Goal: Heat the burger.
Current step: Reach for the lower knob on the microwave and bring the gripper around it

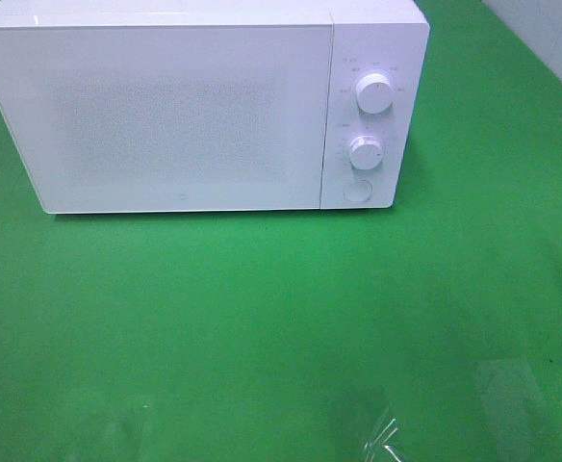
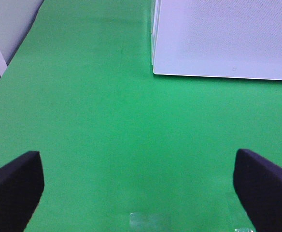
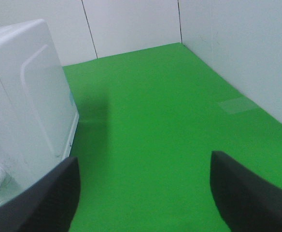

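Observation:
The burger is out of view in every frame. A white microwave (image 1: 199, 106) stands at the back of the green table with its door shut; two round knobs (image 1: 374, 93) and a round button are on its right panel. It also shows in the left wrist view (image 2: 223, 38) and in the right wrist view (image 3: 25, 96). My left gripper (image 2: 141, 186) is open and empty over the green surface in front of the microwave's left corner. My right gripper (image 3: 146, 193) is open and empty beside the microwave's right side. Neither gripper shows in the exterior high view.
The green table (image 1: 262, 327) stretches in front of the microwave. Clear tape patches (image 1: 387, 433) lie near the front edge. White walls (image 3: 131, 24) border the table at the back and right. The table's left edge (image 2: 6, 58) drops to a grey floor.

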